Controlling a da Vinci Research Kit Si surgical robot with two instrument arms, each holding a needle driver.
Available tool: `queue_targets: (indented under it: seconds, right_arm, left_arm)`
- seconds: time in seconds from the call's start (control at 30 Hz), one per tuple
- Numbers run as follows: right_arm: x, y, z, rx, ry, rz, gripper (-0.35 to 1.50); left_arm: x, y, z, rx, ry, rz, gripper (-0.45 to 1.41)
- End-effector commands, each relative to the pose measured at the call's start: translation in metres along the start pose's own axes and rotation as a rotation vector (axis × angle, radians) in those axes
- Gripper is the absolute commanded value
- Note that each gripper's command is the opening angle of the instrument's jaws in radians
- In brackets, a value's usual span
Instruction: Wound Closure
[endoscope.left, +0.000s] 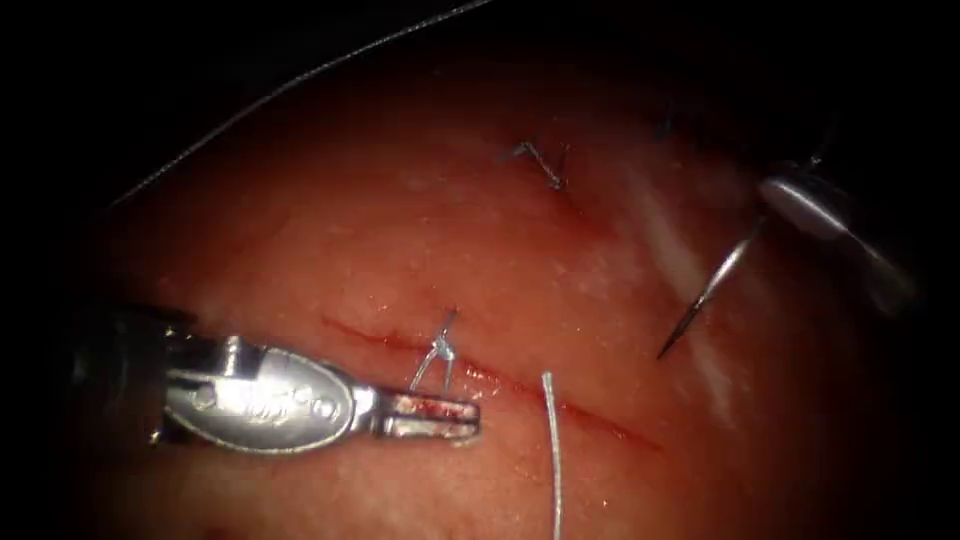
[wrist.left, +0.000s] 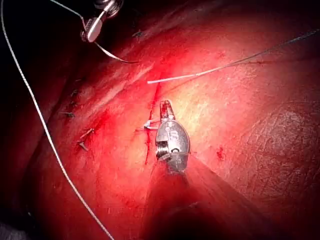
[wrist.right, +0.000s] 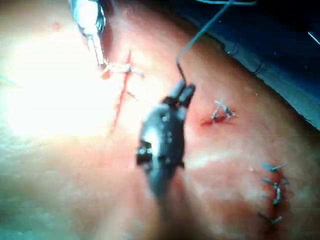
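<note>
Left tool (endoscope.left: 455, 417) low over the tissue (endoscope.left: 330, 250), tip just beside the cut (endoscope.left: 560, 405) on its left side, jaws together and smeared with red fluid (endoscope.left: 415, 405), holding nothing. Same tool (wrist.left: 165, 107) seen from its own wrist camera with closed tip next to a knotted stitch (wrist.left: 148, 126).

Knotted stitch (endoscope.left: 442, 350) across the cut, just above the left tool's tip, short cut ends standing up. Second older stitch (endoscope.left: 545, 170) farther up the tissue, well apart from the cut.

Right tool (endoscope.left: 775, 205) near the right edge of the tissue, well right of the cut, jaws clamped on the needle (endoscope.left: 710, 290) at its rear end. Needle free in the air, not in the tissue, sharp point hanging down and leftward toward the cut. In the right wrist view, jaws (wrist.right: 184, 92) closed on the needle's end.

Thread (endoscope.left: 300, 80) running in a long arc past the upper left edge of the tissue. Loose pale thread end (endoscope.left: 552, 450) lying across the cut, reaching toward the lower edge.
</note>
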Motion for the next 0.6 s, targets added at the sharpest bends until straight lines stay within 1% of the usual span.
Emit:
queue_targets:
  seconds: [0.03,0.1,0.23,0.4,0.43,0.6]
  right_arm:
    - [-0.0005,-0.0005,0.0015,0.010,0.003,-0.042,-0.35]
    - [-0.0007,-0.0010,0.0020,0.021,0.009,-0.111,-0.35]
    - [-0.0013,-0.0020,0.0024,0.046,0.030,-0.231,-0.35]
    - [-0.0023,-0.0034,0.0028,0.068,0.063,-0.366,-0.35]
    - [-0.0023,-0.0037,0.0029,0.070,0.071,-0.414,-0.35]
    - [-0.0018,-0.0051,0.0033,0.088,0.103,-0.541,-0.35]
  left_arm:
    - [-0.0009,-0.0003,0.0009,0.001,-0.004,0.000,-0.28]
    - [-0.0018,-0.0007,0.0015,0.007,-0.015,-0.006,-0.28]
    - [-0.0022,-0.0005,0.0024,0.011,-0.016,-0.010,-0.28]
    - [-0.0015,0.0008,0.0036,-0.009,-0.013,-0.012,-0.28]
    - [-0.0011,0.0013,0.0039,-0.017,-0.013,-0.013,-0.28]
    - [-0.0006,0.0021,0.0043,-0.024,-0.012,-0.013,-0.28]
